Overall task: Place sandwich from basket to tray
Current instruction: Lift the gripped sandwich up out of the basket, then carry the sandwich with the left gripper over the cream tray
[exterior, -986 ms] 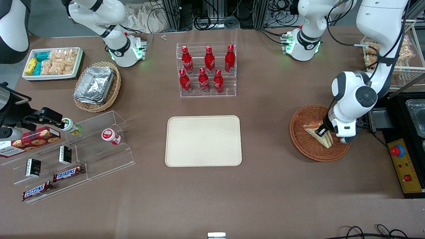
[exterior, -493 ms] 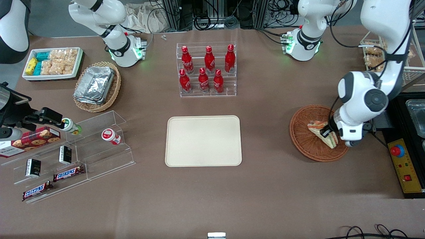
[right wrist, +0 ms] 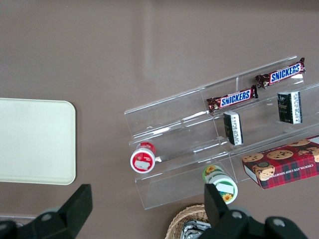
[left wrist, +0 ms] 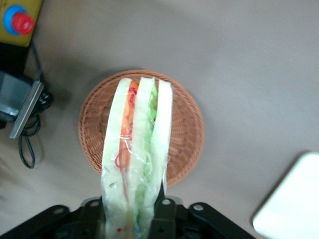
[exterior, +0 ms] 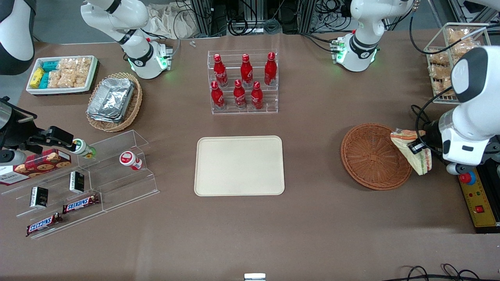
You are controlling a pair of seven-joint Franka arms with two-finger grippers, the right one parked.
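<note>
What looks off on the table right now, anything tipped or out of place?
On the clear stepped shelf, two small bottles stand upright. Nothing odd: the gripper holds the sandwich above the basket rim; the tray sits bare.

Fig. Work area as I see it from the remote station. A brown table surface [exterior: 312,226] fills almost the whole front view; it is matt and evenly lit, with only soft shadows. Farther from the front camera than the table's edge, I make out aluminium frame rails [exterior: 203,15], coiled black cables [exterior: 250,21], a crumpled pale cloth [exterior: 168,19] and a strip of grey floor [exterior: 58,21]. At the working arm's end of the table lies a yellow control box [exterior: 478,199] with a red button [exterior: 467,177]. Loose black cable [exterior: 441,273] loops along the edge nearest the camera.
</note>
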